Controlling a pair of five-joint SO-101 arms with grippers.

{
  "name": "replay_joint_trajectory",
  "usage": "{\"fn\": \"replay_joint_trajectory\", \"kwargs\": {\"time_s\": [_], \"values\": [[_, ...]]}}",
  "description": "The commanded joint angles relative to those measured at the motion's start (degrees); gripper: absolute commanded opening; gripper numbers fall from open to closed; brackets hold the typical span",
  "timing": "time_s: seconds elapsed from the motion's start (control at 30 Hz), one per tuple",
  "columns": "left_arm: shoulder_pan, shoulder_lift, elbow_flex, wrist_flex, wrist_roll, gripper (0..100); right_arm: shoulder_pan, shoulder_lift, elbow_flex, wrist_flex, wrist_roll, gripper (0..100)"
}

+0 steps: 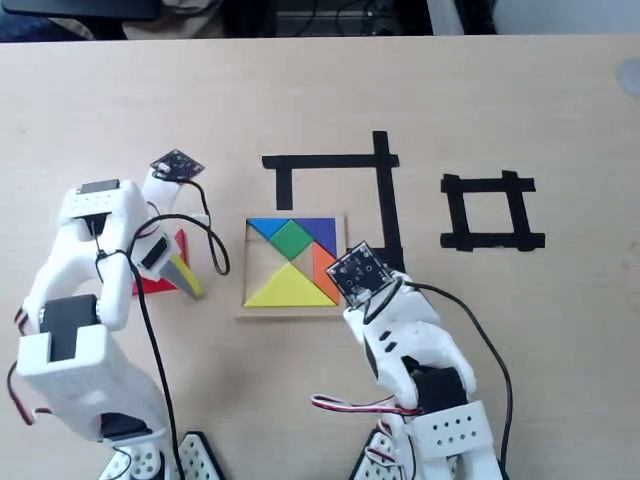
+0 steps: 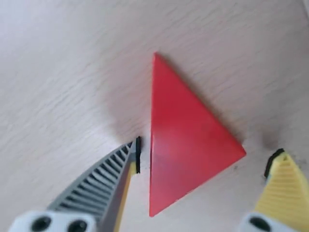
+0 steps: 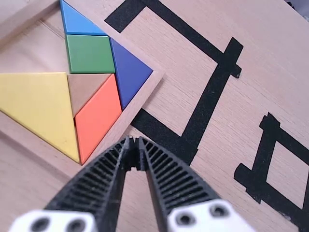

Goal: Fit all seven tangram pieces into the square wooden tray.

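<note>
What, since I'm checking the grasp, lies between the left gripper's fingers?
The red triangle, flat on the table; the left wrist view shows it.

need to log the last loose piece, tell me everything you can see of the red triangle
The red triangle is a flat, smooth piece, probably painted wood, with a slight sheen. It lies flat on the pale wooden table, outside the tray, partly under the left arm. The left tool is open around it: the grey finger sits right at its long edge, contact unclear, and the yellow finger stands off the opposite corner with a gap.
</note>
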Motion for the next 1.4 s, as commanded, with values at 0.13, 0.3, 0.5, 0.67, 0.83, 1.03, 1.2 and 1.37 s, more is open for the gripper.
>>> {"fn": "replay_joint_trajectory", "kwargs": {"time_s": [0.13, 0.3, 0.5, 0.67, 0.83, 1.03, 1.2, 1.37], "values": [[-1.36, 1.93, -5.14, -0.26, -1.05, 41, 0.62, -0.13, -0.13, 0.35, 0.53, 1.5], [-1.63, 2.81, -5.67, -0.09, -1.05, 41, 0.62, -0.13, -0.13, 0.35, 0.53, 1.5], [-1.63, 2.46, -4.79, 0.97, -3.96, 41, 0.62, -0.13, -0.13, 0.35, 0.53, 1.5], [-1.36, 2.81, -4.62, 1.67, -5.36, 30, 0.62, -0.13, -0.13, 0.35, 0.53, 1.5], [-1.19, 2.81, -4.62, 1.58, -5.19, 26, 0.62, -0.13, -0.13, 0.35, 0.53, 1.5], [-1.19, 2.81, -4.53, 1.58, -5.01, 26, 0.62, -0.13, -0.13, 0.35, 0.53, 1.5], [-1.10, 2.64, -4.53, 1.67, -5.01, 26, 0.62, -0.13, -0.13, 0.35, 0.53, 1.5], [-0.48, 2.29, -4.70, 1.93, -4.57, 14, 0.62, -0.13, -0.13, 0.35, 0.53, 1.5]]}}
